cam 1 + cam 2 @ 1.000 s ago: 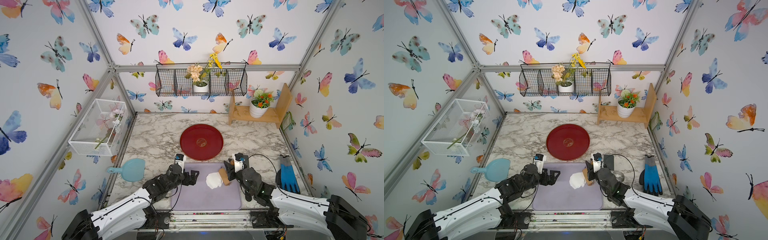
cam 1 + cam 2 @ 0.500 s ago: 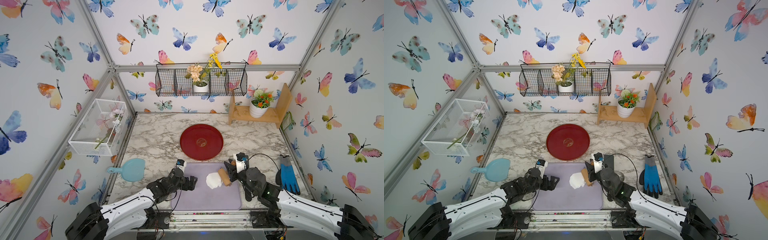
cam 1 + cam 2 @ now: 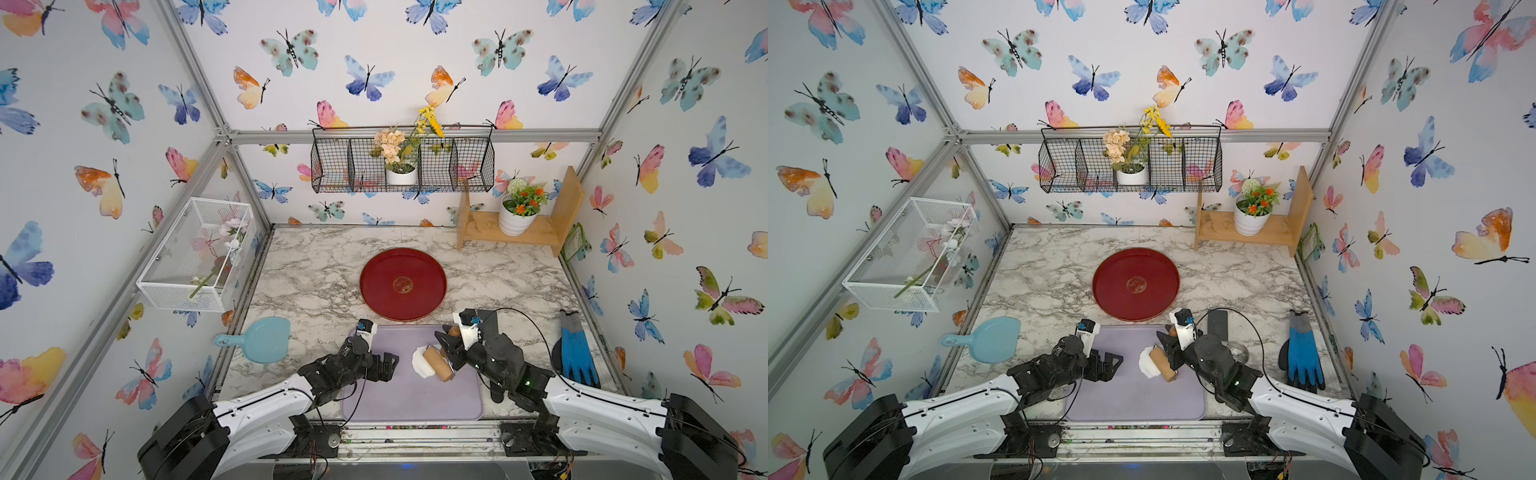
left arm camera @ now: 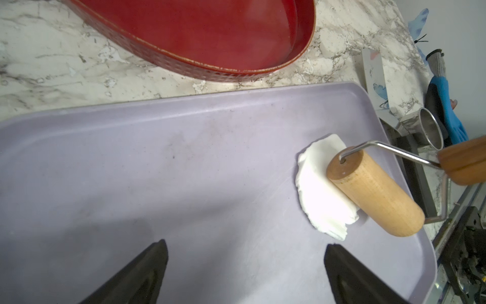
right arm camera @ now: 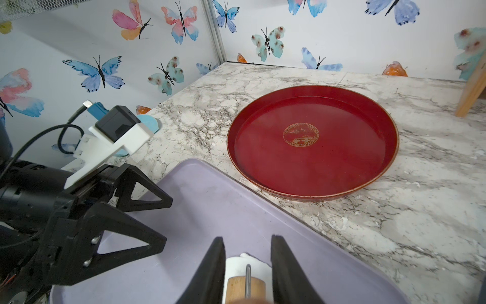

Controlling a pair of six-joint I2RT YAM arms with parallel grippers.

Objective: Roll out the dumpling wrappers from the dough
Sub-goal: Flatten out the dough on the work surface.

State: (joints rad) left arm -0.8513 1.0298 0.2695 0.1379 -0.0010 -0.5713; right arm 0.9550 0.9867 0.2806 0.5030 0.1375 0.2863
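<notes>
- Dough [image 3: 419, 362] on the purple tray [image 3: 395, 399], right of its middle, flattened into an irregular patch, one side tucked under the wooden roller [image 3: 438, 363].
- Probably soft, light and a little tacky. Likely to tear, or to lift with the barrel, under a hard press.
- Better worked through the roller than pinched. If lifted at all, then gently, by the thin free edge away from the barrel.
- Long axis of the patch roughly parallel to the barrel, running from the red tray [image 3: 382, 270] side back toward the robot's base, ragged free edge facing the left arm.
- Barrel lying slantwise across the purple tray, handle [image 4: 462, 160] pointing off toward the right arm.
- Right gripper [image 5: 247, 239] clenched on that handle.
- Left gripper [image 4: 246, 243] spread wide, grasping nothing, low over bare tray near the dough but apart from it.
- Nothing neat and round rolled out yet, by the look of it.
</notes>
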